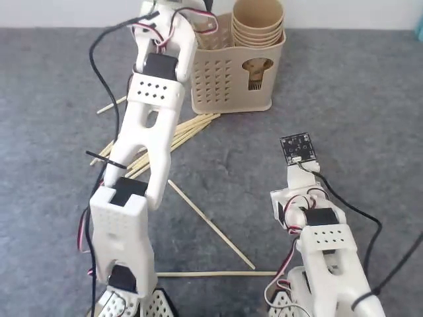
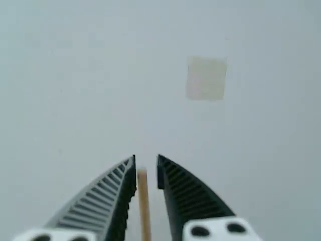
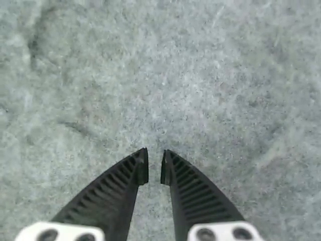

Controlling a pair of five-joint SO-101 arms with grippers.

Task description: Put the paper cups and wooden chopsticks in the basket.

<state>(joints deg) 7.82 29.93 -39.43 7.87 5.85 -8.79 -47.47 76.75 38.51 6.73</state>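
Pinches one chopstick [image 2: 144, 201] in left gripper [image 2: 146, 163]; right gripper [image 3: 154, 163] almost closed, empty. One far basket [image 1: 225, 79], one cup stack [image 1: 259, 23]; open room right.

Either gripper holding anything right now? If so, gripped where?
Left gripper pinches a thin light wooden chopstick close to one end, with that end just inside the jaws. Right gripper holds nothing.

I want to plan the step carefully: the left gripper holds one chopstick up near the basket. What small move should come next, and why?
Probably lower the left gripper toward the basket before opening: it is shut on a chopstick and its camera faces the wall, not the basket.
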